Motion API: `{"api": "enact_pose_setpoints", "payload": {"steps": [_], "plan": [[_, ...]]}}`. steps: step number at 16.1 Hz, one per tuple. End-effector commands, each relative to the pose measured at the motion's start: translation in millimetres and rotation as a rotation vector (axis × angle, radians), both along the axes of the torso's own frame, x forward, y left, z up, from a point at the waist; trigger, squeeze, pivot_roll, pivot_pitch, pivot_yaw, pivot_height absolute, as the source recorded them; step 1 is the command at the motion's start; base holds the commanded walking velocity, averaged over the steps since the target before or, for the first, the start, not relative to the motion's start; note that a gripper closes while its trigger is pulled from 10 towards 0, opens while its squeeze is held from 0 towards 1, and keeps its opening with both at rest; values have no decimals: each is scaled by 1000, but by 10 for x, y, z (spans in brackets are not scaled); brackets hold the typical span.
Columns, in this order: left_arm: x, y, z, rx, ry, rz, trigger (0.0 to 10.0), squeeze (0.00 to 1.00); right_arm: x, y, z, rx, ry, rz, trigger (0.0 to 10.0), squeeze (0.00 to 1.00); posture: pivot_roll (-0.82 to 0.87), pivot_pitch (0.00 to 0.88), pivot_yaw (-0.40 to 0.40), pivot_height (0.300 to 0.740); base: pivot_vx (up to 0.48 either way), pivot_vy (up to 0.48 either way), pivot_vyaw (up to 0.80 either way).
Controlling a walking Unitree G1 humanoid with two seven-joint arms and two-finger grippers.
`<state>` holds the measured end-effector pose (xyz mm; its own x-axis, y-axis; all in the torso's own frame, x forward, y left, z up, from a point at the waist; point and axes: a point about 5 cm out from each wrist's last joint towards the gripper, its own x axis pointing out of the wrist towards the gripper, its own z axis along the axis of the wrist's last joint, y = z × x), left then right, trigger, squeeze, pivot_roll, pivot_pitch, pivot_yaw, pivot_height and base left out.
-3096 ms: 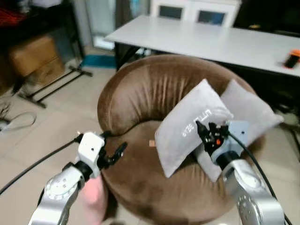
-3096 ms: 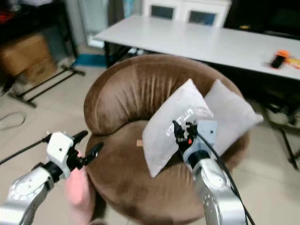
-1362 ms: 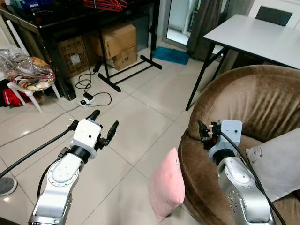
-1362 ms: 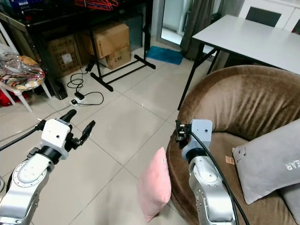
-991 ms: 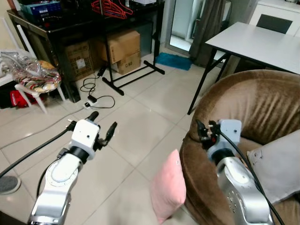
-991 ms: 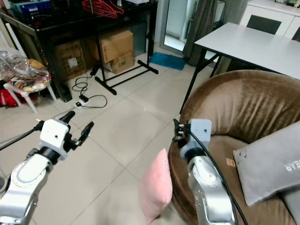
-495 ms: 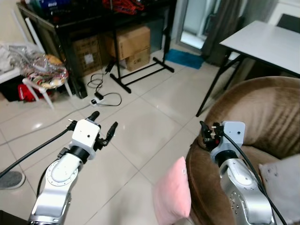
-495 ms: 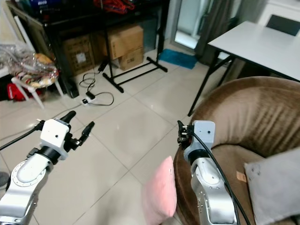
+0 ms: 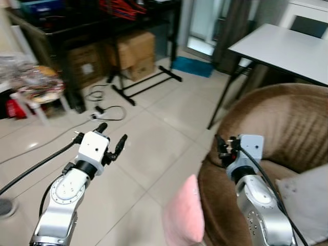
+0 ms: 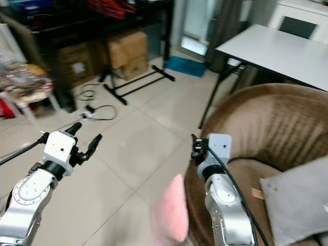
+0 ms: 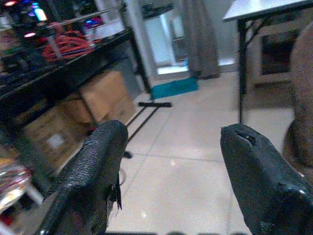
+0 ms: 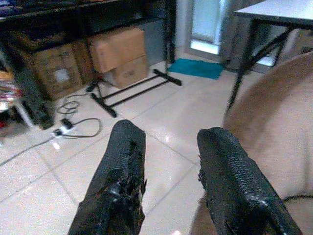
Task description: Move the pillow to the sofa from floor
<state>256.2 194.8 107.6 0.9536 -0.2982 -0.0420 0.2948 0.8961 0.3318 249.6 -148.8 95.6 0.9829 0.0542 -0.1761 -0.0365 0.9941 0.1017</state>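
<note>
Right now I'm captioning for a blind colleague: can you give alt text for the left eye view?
A pink pillow stands on the tiled floor against a brown sofa. Both the left gripper and right gripper are raised, open and empty.

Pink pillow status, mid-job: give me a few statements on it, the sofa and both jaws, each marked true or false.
1. The pink pillow stands on the floor against the brown sofa. True.
2. The left gripper is shut on the pink pillow. False: its jaws are open and empty, out over the tiles.
3. A grey pillow lies on the sofa seat. True.
4. The right gripper holds the grey pillow. False: its jaws are open and empty, by the sofa's edge.
</note>
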Motion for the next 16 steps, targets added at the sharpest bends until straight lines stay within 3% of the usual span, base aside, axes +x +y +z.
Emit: {"api": "enact_pose_setpoints", "payload": {"steps": [1,9,16], "plan": [[0,15,9,7,-3,5,10000,0,-1,-23,31,9,-6,2,10000,0,28,0,-19,740,0,0,0],[1,7,4,6,-16,1,10000,0,-43,-88,-33,58,4,-46,10000,0,25,0,-16,665,0,0,0],[-5,-17,30,-44,-51,24,10000,0,-40,-54,-39,29,15,0,10000,0,21,0,-27,595,0,0,0]]}}
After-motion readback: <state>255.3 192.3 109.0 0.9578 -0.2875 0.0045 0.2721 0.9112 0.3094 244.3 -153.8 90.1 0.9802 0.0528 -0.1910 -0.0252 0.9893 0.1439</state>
